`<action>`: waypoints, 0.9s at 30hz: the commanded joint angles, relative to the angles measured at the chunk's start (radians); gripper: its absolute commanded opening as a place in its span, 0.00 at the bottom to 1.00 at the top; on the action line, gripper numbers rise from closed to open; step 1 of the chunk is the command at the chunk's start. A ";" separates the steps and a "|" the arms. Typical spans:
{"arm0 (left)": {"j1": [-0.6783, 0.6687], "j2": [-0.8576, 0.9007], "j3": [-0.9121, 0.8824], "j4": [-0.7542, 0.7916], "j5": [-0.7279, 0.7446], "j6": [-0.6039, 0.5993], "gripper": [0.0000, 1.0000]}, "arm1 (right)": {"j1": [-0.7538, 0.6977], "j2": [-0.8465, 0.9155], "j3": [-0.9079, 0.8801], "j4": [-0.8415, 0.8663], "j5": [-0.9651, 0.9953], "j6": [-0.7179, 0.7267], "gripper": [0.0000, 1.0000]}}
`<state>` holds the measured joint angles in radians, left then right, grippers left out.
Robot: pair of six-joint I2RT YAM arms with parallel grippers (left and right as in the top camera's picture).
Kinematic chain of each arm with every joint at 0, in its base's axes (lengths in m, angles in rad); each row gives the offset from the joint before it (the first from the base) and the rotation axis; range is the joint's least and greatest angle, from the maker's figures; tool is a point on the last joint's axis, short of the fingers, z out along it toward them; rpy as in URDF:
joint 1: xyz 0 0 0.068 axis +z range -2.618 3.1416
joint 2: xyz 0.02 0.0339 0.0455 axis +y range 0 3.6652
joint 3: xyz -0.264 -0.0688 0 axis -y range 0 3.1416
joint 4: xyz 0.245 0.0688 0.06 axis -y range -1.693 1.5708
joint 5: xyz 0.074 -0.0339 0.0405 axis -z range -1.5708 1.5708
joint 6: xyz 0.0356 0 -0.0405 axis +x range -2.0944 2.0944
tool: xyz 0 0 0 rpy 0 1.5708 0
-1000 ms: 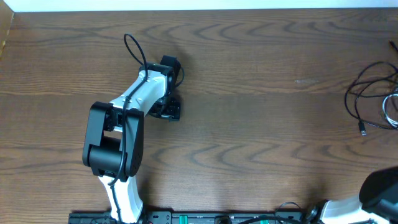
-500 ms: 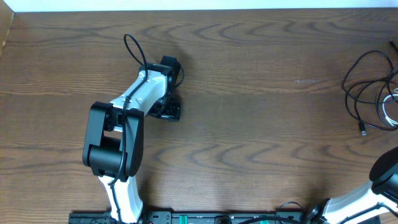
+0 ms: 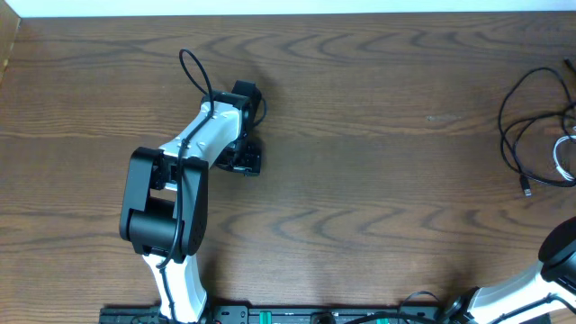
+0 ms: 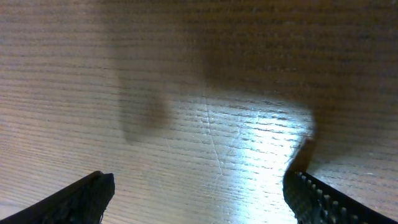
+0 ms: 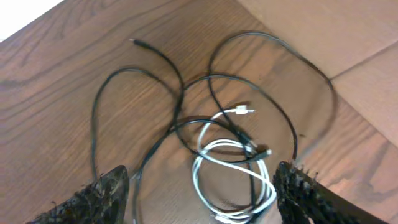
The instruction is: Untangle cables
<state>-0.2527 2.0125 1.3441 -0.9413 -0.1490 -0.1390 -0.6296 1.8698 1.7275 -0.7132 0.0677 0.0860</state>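
The cables lie bunched at the table's right edge: black loops (image 3: 517, 117) and a bit of white cord (image 3: 564, 160). In the right wrist view, thin black cables (image 5: 258, 34) loop and cross over a coiled white cable (image 5: 194, 170) with small plug ends. My right gripper (image 5: 199, 196) hangs open above this tangle, its fingers on either side of the white coil, gripping nothing. My left gripper (image 3: 255, 128) sits far off at centre left. It stands open (image 4: 202, 199) over bare wood.
The right arm (image 3: 558, 261) enters from the bottom right corner. The table's edge (image 5: 339, 74) runs close behind the tangle. A white strip (image 3: 288, 7) borders the far side of the table. Arm bases and their cords line the front edge (image 3: 315, 315).
My right gripper has gone from shut to open. The black loops at the right edge have shifted and spread a little. The left arm has not moved.
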 commanded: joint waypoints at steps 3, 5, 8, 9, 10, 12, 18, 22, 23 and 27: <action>-0.002 -0.040 0.007 0.013 0.017 -0.017 0.92 | 0.055 -0.005 0.010 -0.008 -0.174 -0.029 0.72; -0.002 -0.047 0.015 0.026 0.069 -0.017 0.92 | 0.084 -0.005 0.010 -0.018 -0.288 -0.058 0.72; -0.002 -0.062 0.030 0.058 0.154 -0.018 0.92 | 0.148 -0.005 0.010 -0.068 -0.379 -0.136 0.77; -0.002 -0.070 0.035 0.077 0.179 -0.018 0.92 | 0.174 -0.005 0.010 -0.091 -0.389 -0.163 0.79; -0.002 -0.079 0.040 0.094 0.191 -0.018 0.92 | 0.202 -0.005 0.010 -0.115 -0.388 -0.186 0.81; -0.002 -0.107 0.058 0.126 0.201 -0.018 0.93 | 0.267 -0.005 0.010 -0.164 -0.381 -0.238 0.90; 0.000 -0.199 0.198 0.065 0.202 -0.048 0.93 | 0.443 -0.005 0.010 -0.308 -0.245 -0.248 0.99; 0.001 -0.278 0.253 -0.091 0.201 -0.065 0.93 | 0.526 -0.013 0.010 -0.435 -0.224 -0.238 0.99; 0.003 -0.299 0.253 -0.129 0.201 -0.075 0.93 | 0.539 -0.016 0.010 -0.459 -0.224 -0.220 0.99; 0.029 -0.376 0.252 -0.303 0.202 -0.122 0.92 | 0.581 -0.053 0.010 -0.550 -0.226 -0.203 0.99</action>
<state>-0.2481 1.6745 1.5951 -1.1660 0.0513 -0.2111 -0.0727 1.8683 1.7271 -1.2232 -0.1783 -0.1345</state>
